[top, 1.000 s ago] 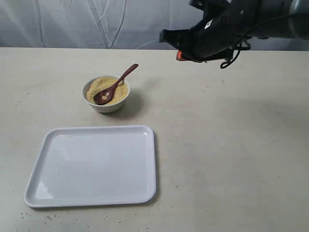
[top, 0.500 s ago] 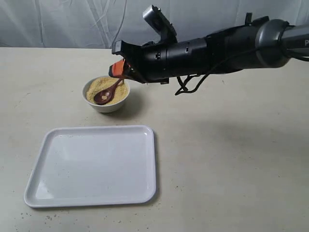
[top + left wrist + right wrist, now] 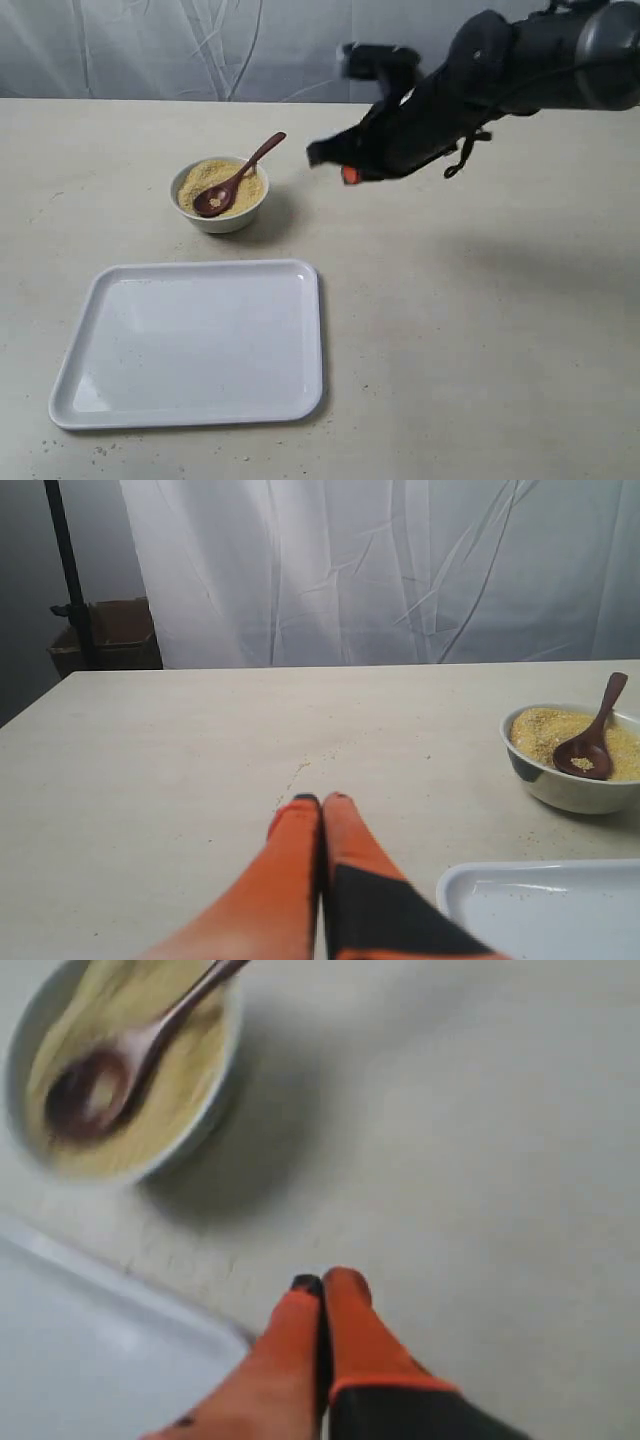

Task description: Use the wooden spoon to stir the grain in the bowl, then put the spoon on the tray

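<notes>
Hovering near the bowl, the right arm has its jaws pressed together.

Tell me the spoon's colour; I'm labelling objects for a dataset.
Dark reddish-brown; the wooden spoon shows best in the left wrist view.

Colours on the pale beige table
Yellow-tan grain is seen in a white bowl with a dark reddish-brown wooden spoon; the tray is glossy white (unpatterned); the left gripper and right gripper are orange with black.
</notes>
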You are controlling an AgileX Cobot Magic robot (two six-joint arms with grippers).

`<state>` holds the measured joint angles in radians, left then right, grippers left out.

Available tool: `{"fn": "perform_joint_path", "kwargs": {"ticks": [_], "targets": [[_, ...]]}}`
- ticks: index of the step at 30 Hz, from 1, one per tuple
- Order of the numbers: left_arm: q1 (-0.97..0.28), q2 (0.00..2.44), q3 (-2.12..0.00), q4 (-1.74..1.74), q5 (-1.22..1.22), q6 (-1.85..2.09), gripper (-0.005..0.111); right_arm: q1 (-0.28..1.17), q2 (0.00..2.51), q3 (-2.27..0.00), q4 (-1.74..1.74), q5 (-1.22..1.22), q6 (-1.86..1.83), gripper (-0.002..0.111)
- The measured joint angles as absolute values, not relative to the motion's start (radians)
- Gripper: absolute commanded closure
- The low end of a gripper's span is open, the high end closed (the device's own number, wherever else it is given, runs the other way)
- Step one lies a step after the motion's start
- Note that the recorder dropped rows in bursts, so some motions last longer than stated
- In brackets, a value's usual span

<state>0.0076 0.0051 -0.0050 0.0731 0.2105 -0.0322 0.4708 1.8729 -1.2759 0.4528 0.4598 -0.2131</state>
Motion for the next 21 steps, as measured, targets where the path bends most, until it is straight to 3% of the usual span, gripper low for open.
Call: {"fn": "perform_joint_path", "kwargs": {"ticks": [3, 7, 14, 21], "targets": [[0.008, 0.005, -0.005, 0.073, 0.211, -0.032, 0.106, 0.444, 1.807, -1.209, 0.427, 0.193, -0.037, 0.109], [0.008, 0.005, -0.005, 0.073, 0.211, -0.032, 0.106, 0.554, 1.739, -0.928, 0.478, -0.325, 0.108, 0.109], [0.008, 0.005, -0.005, 0.073, 0.211, -0.032, 0.106, 0.520, 1.866, -0.840, -0.216, -0.766, 1.082, 0.109], [0.008, 0.005, -0.005, 0.073, 0.211, -0.032, 0.106, 0.425, 2.056, -0.889, -0.422, -0.981, 1.379, 0.109]]}}
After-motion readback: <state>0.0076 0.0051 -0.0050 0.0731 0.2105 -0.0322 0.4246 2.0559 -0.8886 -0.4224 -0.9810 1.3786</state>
